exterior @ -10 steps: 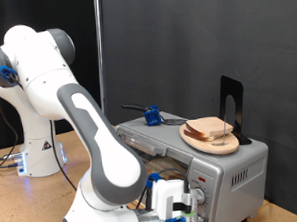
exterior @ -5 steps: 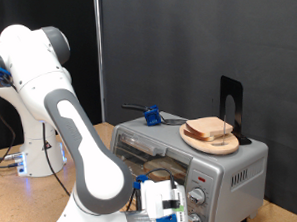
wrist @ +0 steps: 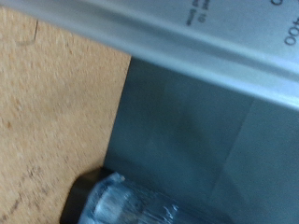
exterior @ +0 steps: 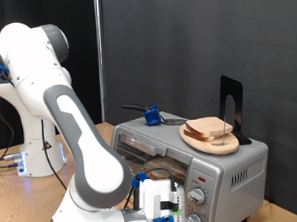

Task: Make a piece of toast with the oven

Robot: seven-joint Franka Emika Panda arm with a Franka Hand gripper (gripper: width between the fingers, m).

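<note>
**Evidently early: working at the oven front, bread not yet loaded**

Low at the exterior view's bottom, hand [exterior: 169, 204] pressed in close against the front face of the oven [exterior: 220, 169], just beside the round knobs [exterior: 198, 196]. Nothing seen between the fingers; spread or pressed together, cannot tell, since neither view shows the fingertips. Through the wrist view, only the wooden counter [wrist: 47, 103], a strip of the oven's metal edge, a broad flat dark grey surface and a dark rounded part, possibly a knob [wrist: 110, 200], though too blurred to be sure.

Two slices of bread [exterior: 212, 129] lying untouched on the round wooden board [exterior: 204, 145] on the oven's top, pale and unbrowned, well apart from the hand.

Judged as the opening step, dealing with the oven's front rather than the bread. Calls for a square, firm purchase on the front fitting, and care not to jolt the board above.

Counted: one oven, one board, seemingly two slices stacked, one small blue object [exterior: 150, 116] and one black upright stand [exterior: 231, 105] on top.
</note>
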